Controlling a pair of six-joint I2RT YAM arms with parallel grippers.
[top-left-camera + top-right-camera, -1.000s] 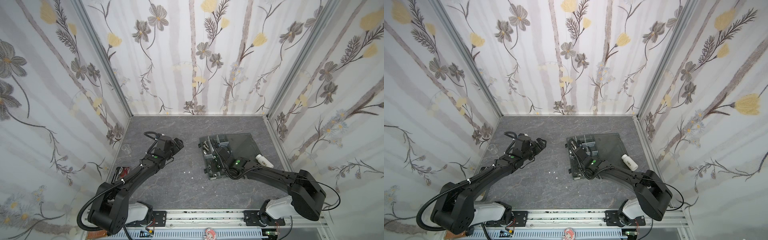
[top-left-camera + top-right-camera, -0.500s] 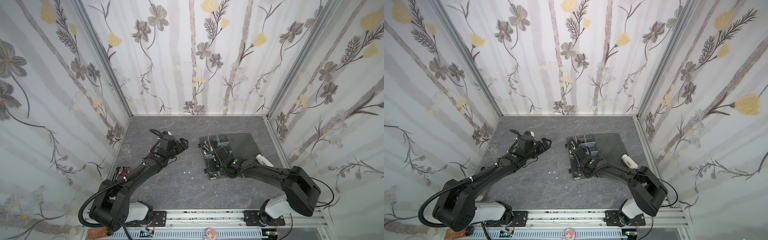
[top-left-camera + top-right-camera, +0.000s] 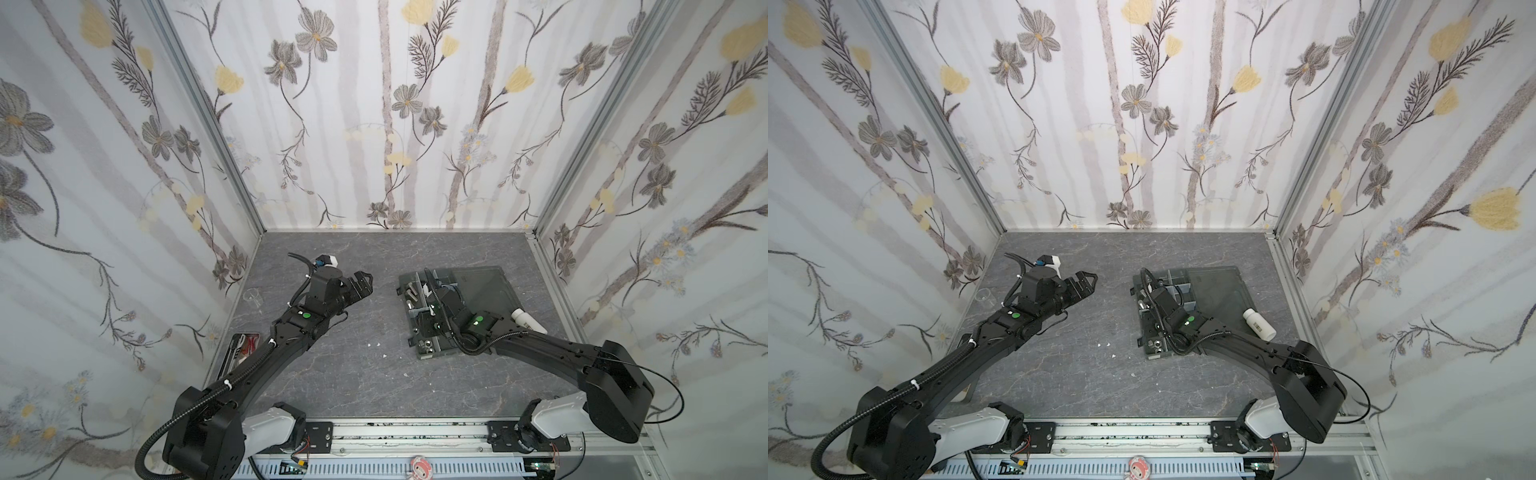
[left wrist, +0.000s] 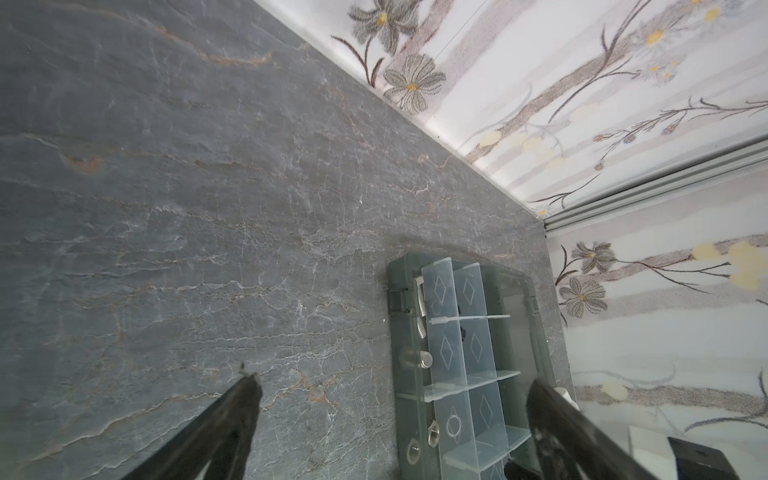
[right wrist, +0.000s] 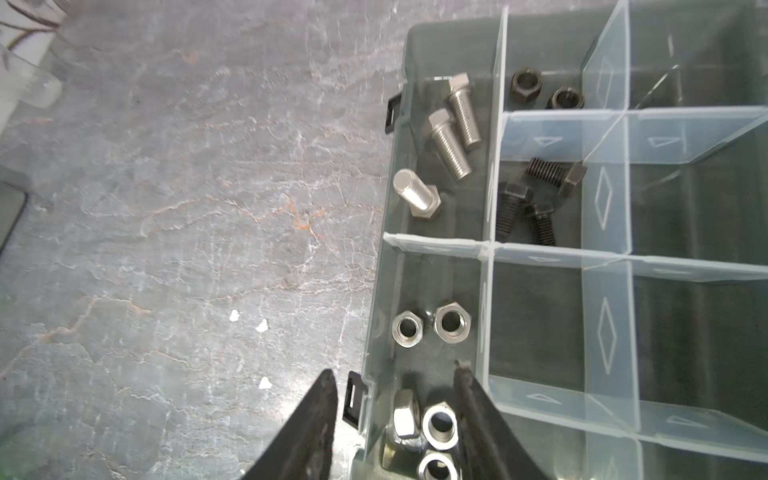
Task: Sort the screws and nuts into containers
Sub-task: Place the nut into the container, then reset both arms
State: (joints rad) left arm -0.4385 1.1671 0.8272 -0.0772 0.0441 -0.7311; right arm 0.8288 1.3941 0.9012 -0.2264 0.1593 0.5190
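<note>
- The grey, stone-veined bench (image 3: pixel 353 386) carries the organizer box (image 5: pixel 380 291), whose lid (image 3: pixel 486 291) lies flat open.
- The containers (image 5: pixel 548 316), the box's square compartments with translucent dividers, hold all the hardware that shows.
- The left gripper (image 3: pixel 363 282) hangs over bare bench well apart from the box, on the side away from the lid, spread wide and empty.
- The right gripper (image 5: pixel 395 368) sits low across the box's outer wall, one finger outside and one inside a container. It is parted and grasps nothing.
- A white bottle (image 3: pixel 525 322) lies just beside the box's lid.
- Three silver screws (image 5: pixel 446 143) lie in a container along the box's outer wall, with black screws (image 5: pixel 536 199) next inward.
- Silver nuts (image 5: pixel 451 322) lie along the same wall past a divider, some of them between the right gripper's fingers.
- Two black nuts (image 5: pixel 525 85) sit inward, behind a divider from the black screws.
- White specks (image 5: pixel 261 327) dot the bench near the box's outer wall.
</note>
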